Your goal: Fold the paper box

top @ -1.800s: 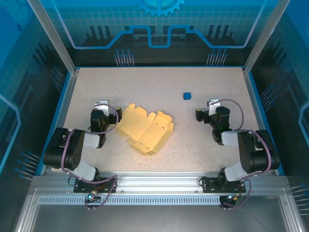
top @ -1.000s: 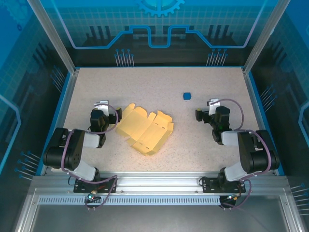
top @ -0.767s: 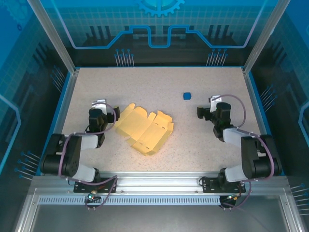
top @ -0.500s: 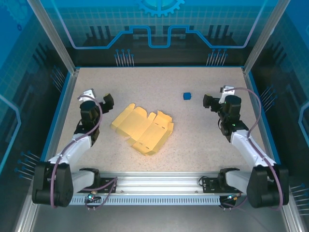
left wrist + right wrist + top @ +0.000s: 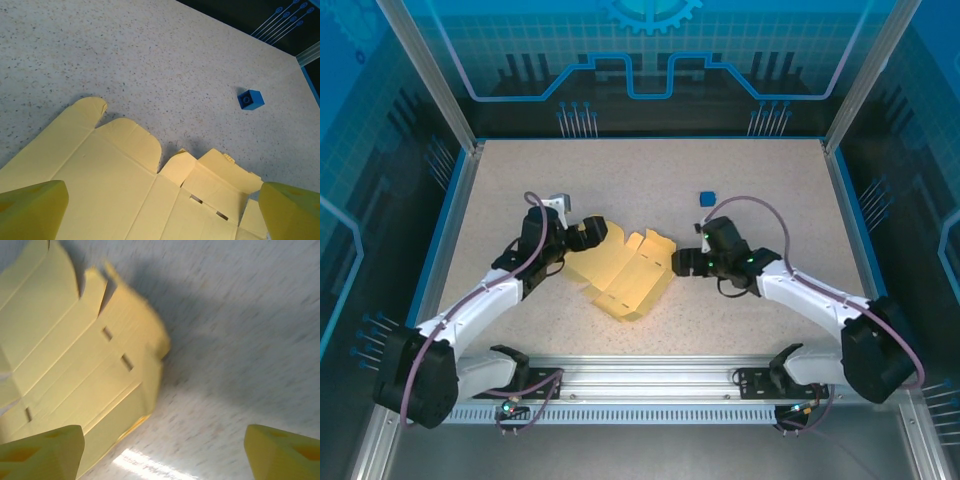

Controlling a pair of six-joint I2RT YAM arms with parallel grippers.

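Observation:
The paper box (image 5: 620,268) lies as a flat pale yellow die-cut sheet in the middle of the table, flaps spread and two small slots showing. My left gripper (image 5: 586,234) hovers open over the sheet's upper left flaps; in the left wrist view the sheet (image 5: 125,185) spans the space below my gripper (image 5: 160,215), between the yellow fingertips (image 5: 30,210). My right gripper (image 5: 682,263) is open at the sheet's right edge. The blurred right wrist view has the sheet (image 5: 75,365) at upper left and bare table between the fingers of that gripper (image 5: 162,452).
A tiny blue cube (image 5: 707,198) sits behind the right gripper, and the left wrist view catches that cube (image 5: 251,99) too. The speckled table (image 5: 650,170) is ringed by a blue rim and dark walls. An aluminium rail (image 5: 650,385) runs along the near edge.
Both arms have swung inward from the table's sides to the sheet, the left to its upper left flaps, the right to its right edge. The sheet has not moved.

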